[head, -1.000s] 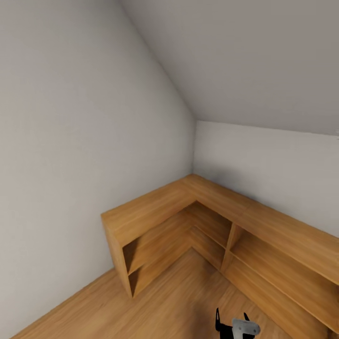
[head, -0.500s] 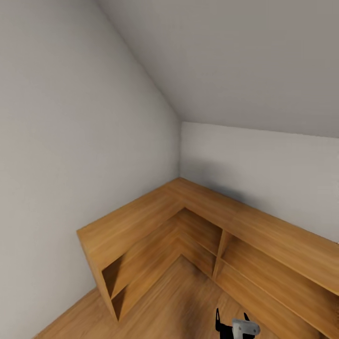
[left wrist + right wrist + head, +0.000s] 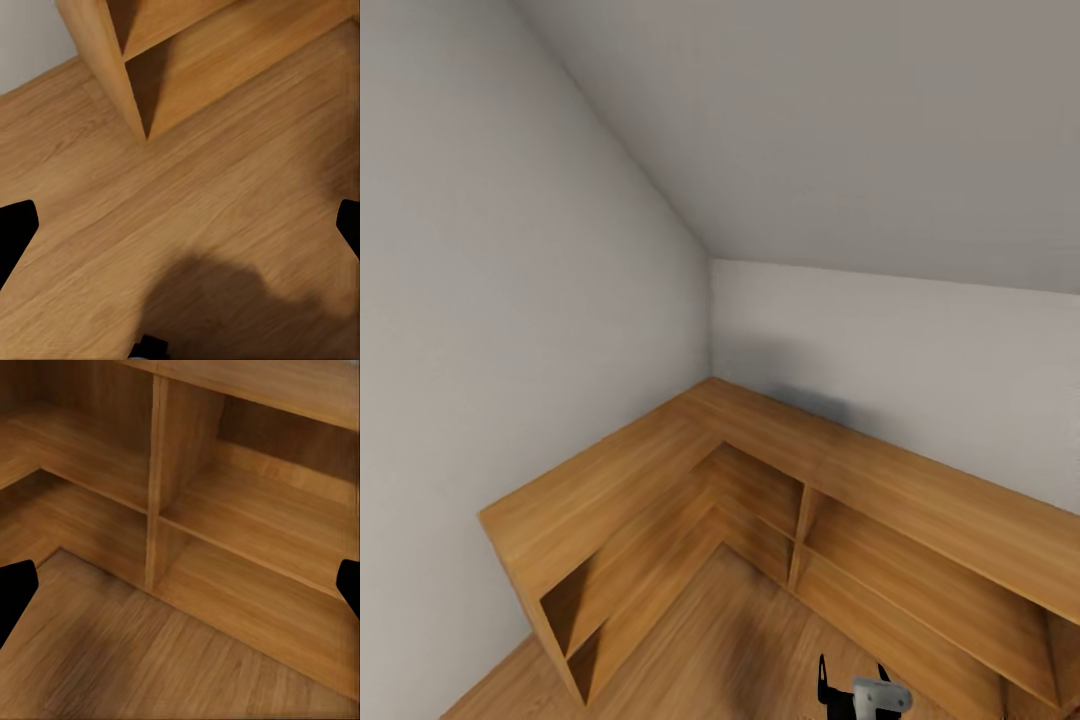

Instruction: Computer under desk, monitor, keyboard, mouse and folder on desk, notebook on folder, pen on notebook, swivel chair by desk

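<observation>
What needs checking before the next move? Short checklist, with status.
1. Desk or other task things in sight: not ok. Head view shows an oak corner shelf unit under sloped grey walls.
2. Left claw open: ok, fingers wide apart over the plank floor.
3. Right claw open: ok, nothing between its fingers.
4. Right claw clearance: cannot tell; it faces the unit's upright divider.
5. Shelf compartments free of task things: ok where visible.
</observation>
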{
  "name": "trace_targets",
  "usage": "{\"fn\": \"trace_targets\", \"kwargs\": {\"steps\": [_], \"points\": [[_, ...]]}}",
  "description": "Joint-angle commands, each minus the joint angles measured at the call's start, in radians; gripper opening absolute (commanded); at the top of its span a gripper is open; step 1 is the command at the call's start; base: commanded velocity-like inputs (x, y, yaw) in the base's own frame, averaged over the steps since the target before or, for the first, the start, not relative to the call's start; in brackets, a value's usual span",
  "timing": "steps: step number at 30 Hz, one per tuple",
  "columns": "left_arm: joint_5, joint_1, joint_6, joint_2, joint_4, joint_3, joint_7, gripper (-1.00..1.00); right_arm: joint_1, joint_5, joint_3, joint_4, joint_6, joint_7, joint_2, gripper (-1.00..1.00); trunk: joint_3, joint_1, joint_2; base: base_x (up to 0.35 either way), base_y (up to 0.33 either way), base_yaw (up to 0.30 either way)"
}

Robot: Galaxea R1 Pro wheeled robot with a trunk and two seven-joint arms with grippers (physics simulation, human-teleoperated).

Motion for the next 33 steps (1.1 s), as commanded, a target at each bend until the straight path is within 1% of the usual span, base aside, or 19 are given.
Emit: {"fn": "trace_targets", "kwargs": {"steps": [1,12,20,33], "points": [[0.003,-0.001,-0.003,0.001,-0.004,-0.009,0.01,1.0,-0.001,-0.01,0.009,0.001,-0.003,-0.002,0.0,1.0,-0.002,0.001,-0.002,0.001,0.0,-0.242],[0.003,-0.001,-0.003,0.002,-0.004,-0.007,0.01,1.0,-0.001,-0.012,0.007,0.001,0.0,-0.001,0.0,1.0,-0.002,0.001,-0.002,0.0,0.004,-0.252],[0.003,-0.001,-0.003,0.003,-0.004,-0.008,0.01,1.0,-0.001,-0.014,0.007,0.001,0.043,0.0,0.003,1.0,-0.002,0.001,-0.002,-0.048,0.129,-0.254],[0.003,-0.001,-0.003,0.002,-0.004,-0.008,0.01,1.0,-0.001,-0.018,0.006,0.0,0.052,-0.001,0.003,1.0,-0.002,0.001,-0.002,-0.011,0.035,-0.255]]}}
